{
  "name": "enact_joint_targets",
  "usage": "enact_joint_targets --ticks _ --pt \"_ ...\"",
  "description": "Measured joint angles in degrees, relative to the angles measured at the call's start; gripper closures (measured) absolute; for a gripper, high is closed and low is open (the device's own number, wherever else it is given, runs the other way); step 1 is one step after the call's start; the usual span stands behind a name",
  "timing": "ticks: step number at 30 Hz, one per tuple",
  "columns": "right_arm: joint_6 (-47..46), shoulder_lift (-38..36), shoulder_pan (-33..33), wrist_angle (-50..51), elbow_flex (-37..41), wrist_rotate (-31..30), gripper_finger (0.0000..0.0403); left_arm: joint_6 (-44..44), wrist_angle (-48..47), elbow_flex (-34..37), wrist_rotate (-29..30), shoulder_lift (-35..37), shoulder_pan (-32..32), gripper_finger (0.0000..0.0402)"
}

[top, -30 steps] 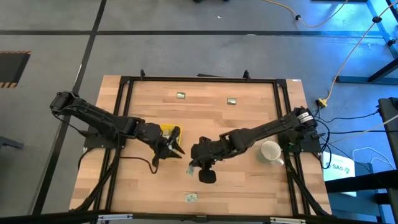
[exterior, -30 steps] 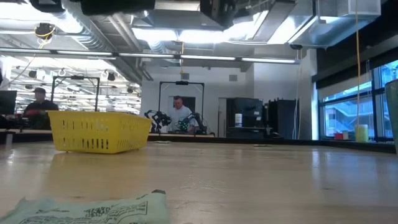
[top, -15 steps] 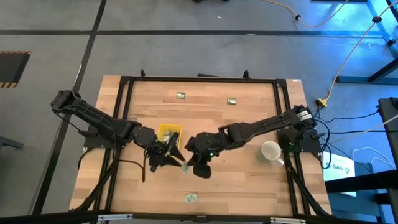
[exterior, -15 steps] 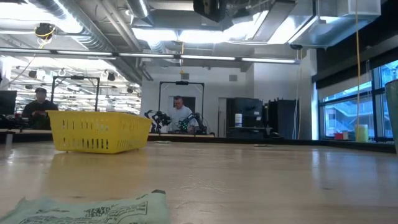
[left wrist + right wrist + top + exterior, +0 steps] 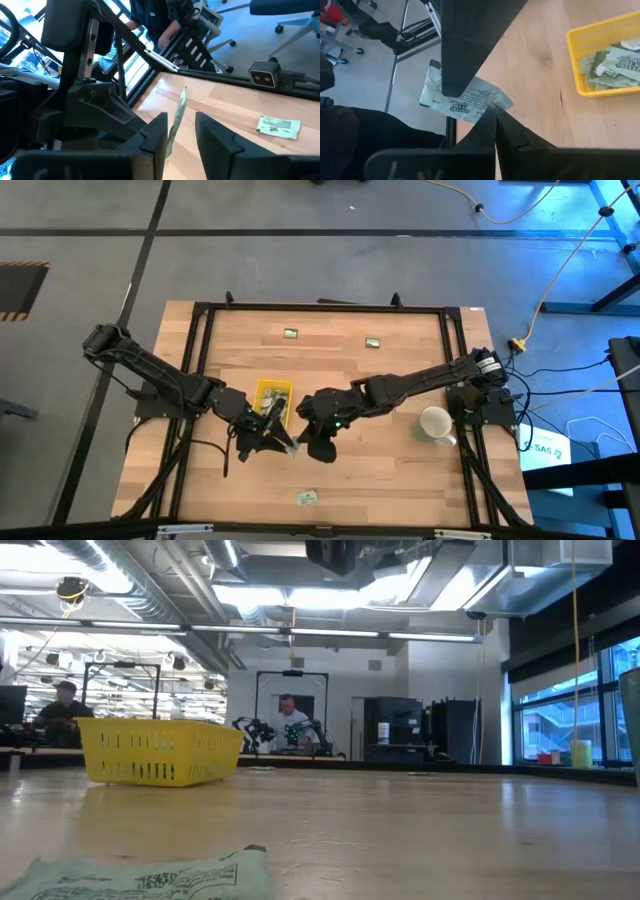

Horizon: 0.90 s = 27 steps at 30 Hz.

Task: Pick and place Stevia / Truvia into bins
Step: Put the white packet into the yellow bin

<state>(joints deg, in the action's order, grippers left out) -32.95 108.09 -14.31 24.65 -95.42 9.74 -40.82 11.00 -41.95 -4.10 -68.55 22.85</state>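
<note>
Meeting now over the tabletop (image 5: 400, 470), with the right claw (image 5: 301, 444) close to the left claw (image 5: 282, 442), as already a second ago. Carrying the Stevia sachet (image 5: 292, 448), so now hanging between the two claws, off the wood. Looking like a handover getting under way, as a judgement: passing the sachet to the arm nearer the yellow tray (image 5: 262, 389), which is sitting just beyond the left claw. Pinching the sachet (image 5: 455, 97) at one edge, the right claw (image 5: 493, 108) pressing its fingers fully together on the paper. Standing spread, the left claw (image 5: 181, 120), with the sachet (image 5: 179, 107) showing edge-on in the gap between its fingers; touching it or not, cannot tell. Not yet gripping on that side, so the release still waiting. Already holding several sachets (image 5: 615, 62), the tray (image 5: 576, 65). Still lying loose: two sachets (image 5: 290, 334) (image 5: 372, 342) far past both claws, and one (image 5: 306, 498) on the near side of them.
</note>
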Motion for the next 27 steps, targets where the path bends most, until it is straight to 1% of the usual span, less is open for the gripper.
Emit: enact_joint_targets --ticks 6,10,12,14,17,20,23,25,27 --pt "-0.4 0.0 0.0 -1.0 0.0 0.0 0.0403 -0.9 1.3 0.0 0.0 0.0 0.0 0.0338" --pt "-1.0 0.0 0.0 -1.0 0.0 0.0 0.0403 -0.9 1.3 0.0 0.0 0.0 0.0 0.037" --pt "0.1 0.0 0.0 -1.1 0.0 -0.1 0.0403 -0.9 1.3 0.0 0.0 0.0 0.0 0.039" --pt "1.3 0.0 0.0 -1.4 0.0 -0.1 0.0401 -0.9 1.3 0.0 -0.1 0.0 0.0 0.0396" --pt "3.7 0.0 0.0 -1.9 0.0 -0.3 0.0388 0.3 0.9 0.0 -0.2 0.0 0.0 0.0396" --pt "5.0 0.0 0.0 -2.2 0.0 -0.7 0.0364 4.4 -0.3 0.0 -0.1 0.0 0.0 0.0397" --pt "6.1 0.0 0.0 -1.6 0.0 -0.8 0.033 10.7 -2.3 0.0 -0.1 0.2 -0.1 0.0397" --pt "6.3 0.0 0.0 -0.2 0.0 -2.0 0.0307 15.8 -4.2 0.0 0.2 0.8 -0.2 0.0398" --pt "6.5 0.0 0.0 2.3 0.0 -3.8 0.0289 22.9 -7.2 0.0 0.8 1.8 -0.8 0.0397"
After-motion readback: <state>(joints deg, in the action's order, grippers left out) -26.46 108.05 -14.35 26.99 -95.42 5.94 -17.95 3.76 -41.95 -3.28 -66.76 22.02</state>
